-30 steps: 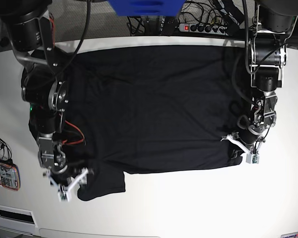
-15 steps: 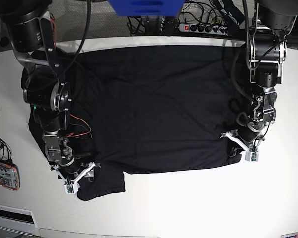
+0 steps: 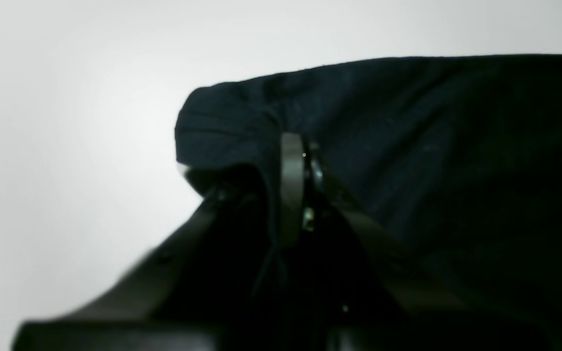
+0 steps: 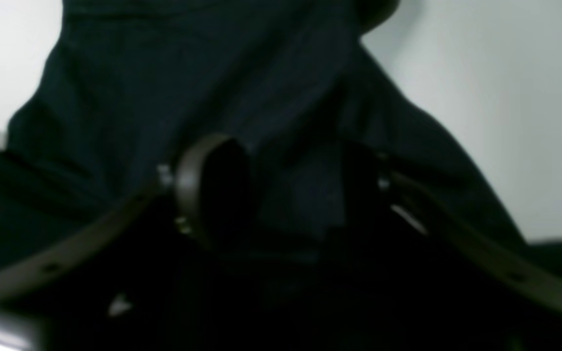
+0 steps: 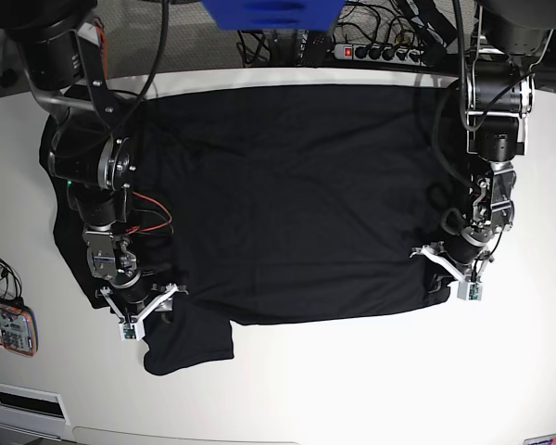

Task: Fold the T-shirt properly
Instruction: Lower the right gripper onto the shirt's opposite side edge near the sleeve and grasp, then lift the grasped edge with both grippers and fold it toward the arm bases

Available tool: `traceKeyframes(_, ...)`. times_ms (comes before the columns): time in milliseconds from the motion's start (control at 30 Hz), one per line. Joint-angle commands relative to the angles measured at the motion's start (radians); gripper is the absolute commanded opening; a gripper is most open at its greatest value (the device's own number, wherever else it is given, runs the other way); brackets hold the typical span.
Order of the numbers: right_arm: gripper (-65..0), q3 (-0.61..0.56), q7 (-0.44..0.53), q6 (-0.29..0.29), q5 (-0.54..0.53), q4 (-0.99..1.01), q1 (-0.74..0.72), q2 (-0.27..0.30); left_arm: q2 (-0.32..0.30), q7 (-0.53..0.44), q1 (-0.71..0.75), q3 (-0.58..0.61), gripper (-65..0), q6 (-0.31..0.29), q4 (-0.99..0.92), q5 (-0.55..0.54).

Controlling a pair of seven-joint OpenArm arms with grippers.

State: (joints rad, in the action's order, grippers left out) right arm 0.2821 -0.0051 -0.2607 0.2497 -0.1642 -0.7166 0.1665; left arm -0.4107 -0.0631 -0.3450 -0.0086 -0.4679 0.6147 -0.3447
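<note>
Shifted inward, right gripper (image 5: 141, 309) straddles the T-shirt (image 5: 287, 195) sleeve, jaws wide; left gripper (image 5: 449, 269) pinches the hem, which may slip.

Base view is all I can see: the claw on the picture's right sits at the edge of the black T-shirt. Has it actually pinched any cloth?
Observer: Yes, it looks so. In the left wrist view, the left claw has its fingers pressed together, with the T-shirt edge bunched around them.
Operator: And the claw on the picture's left, by the sleeve?
Observer: That is the right claw. Its own camera shows the fingers spread apart, with dark cloth lying in the gap between them, so it has not closed.
Operator: Is the cloth flat where the first claw pinches it?
Observer: No. Close up, the edge curls into a rounded fold just above the fingers.
</note>
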Motion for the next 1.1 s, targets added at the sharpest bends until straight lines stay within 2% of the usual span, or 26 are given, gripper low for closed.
traceKeyframes(0,-40.7,-0.001,-0.054,-0.012,0.006,0.004,-0.011,0.001,-0.006,0.073,0.005,0.005,-65.0,0.005,-0.003,0.032)
traceKeyframes(67,-59.1,-0.001,-0.054,-0.012,0.006,0.004,-0.011,0.0,-0.006,0.073,0.008,0.005,-65.0,0.005,-0.003,0.032)
traceKeyframes(100,-65.0,-0.001,-0.054,-0.012,0.006,-0.002,-0.011,0.0,-0.006,0.073,0.008,0.005,-65.0,0.005,-0.003,0.032)
traceKeyframes(400,-65.0,0.007,-0.054,-0.012,0.0,-0.057,0.007,0.0,-0.006,0.073,0.01,0.005,-65.0,0.005,-0.003,0.032)
traceKeyframes(633,-65.0,0.006,-0.054,-0.012,0.001,-0.349,0.168,-0.002,-0.006,0.062,0.01,-0.003,-65.0,0.005,-0.003,0.032)
traceKeyframes(800,-65.0,0.007,-0.054,-0.012,0.0,-0.475,0.245,-0.02,-0.006,-0.134,0.05,-0.003,-65.0,0.007,-0.003,0.032)
traceKeyframes(867,-65.0,0.007,-0.054,-0.012,0.0,-0.506,0.252,-0.022,-0.003,-0.185,0.06,0.0,-65.0,0.007,-0.003,0.032)
traceKeyframes(1067,-65.0,0.007,-0.054,-0.012,0.0,-0.515,0.268,-0.022,0.0,-0.208,0.129,0.002,-65.0,0.008,0.041,0.032)
